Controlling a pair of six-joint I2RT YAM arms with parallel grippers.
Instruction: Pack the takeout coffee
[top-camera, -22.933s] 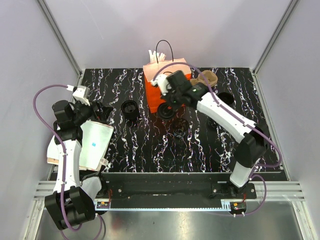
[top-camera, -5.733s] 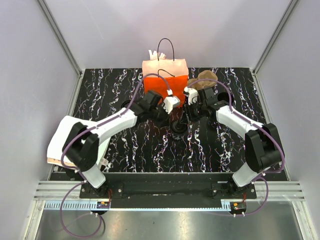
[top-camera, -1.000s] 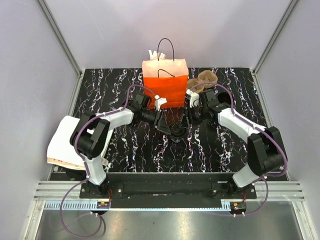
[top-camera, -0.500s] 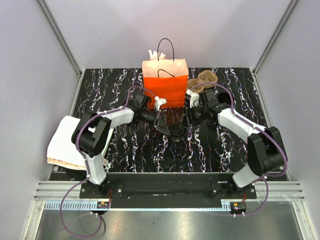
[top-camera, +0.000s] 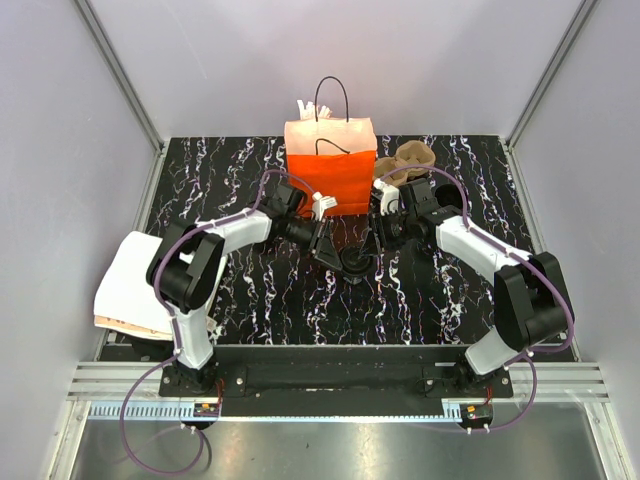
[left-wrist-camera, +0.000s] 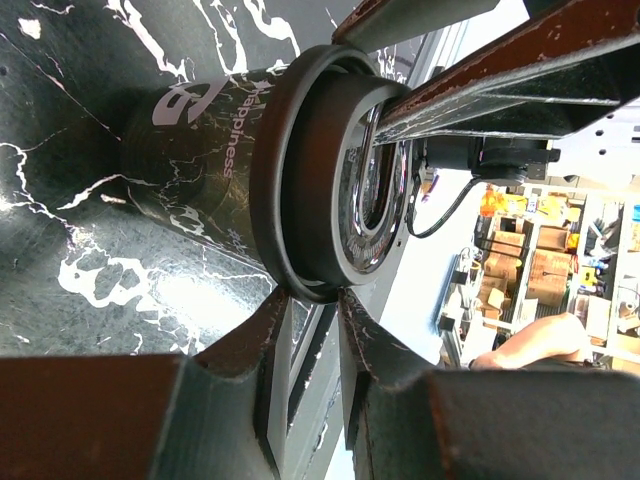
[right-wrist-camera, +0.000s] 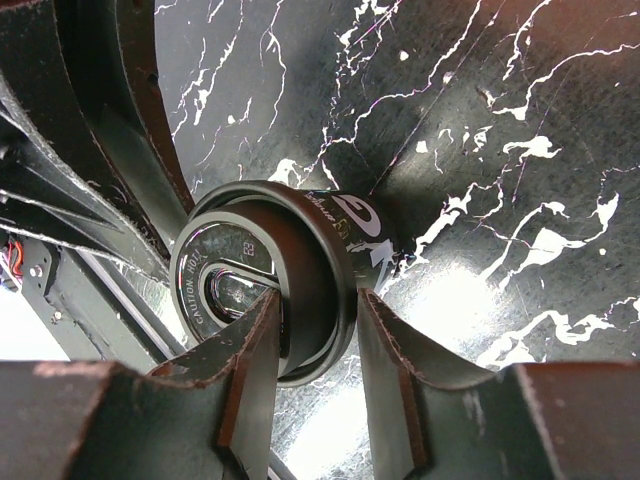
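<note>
Lidded takeout coffee (top-camera: 352, 262) stands outside orange bag (top-camera: 330, 175) — white items (top-camera: 305, 108) behind it.

I counted one orange paper bag (top-camera: 331, 172), one lidded black coffee cup (top-camera: 352, 263), one brown pulp cup carrier (top-camera: 412, 157), one flat white stack (top-camera: 125, 288), and two robot arms: left arm (top-camera: 235, 232), right arm (top-camera: 470, 245).

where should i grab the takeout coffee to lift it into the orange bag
Grip the takeout coffee by its sidewall just under the lid, coming in level from the side. It stands upright, the wall is round, and the lid's rim juts out, so it would probably stop a slip. Pinching the lid alone might pop it off.
</note>
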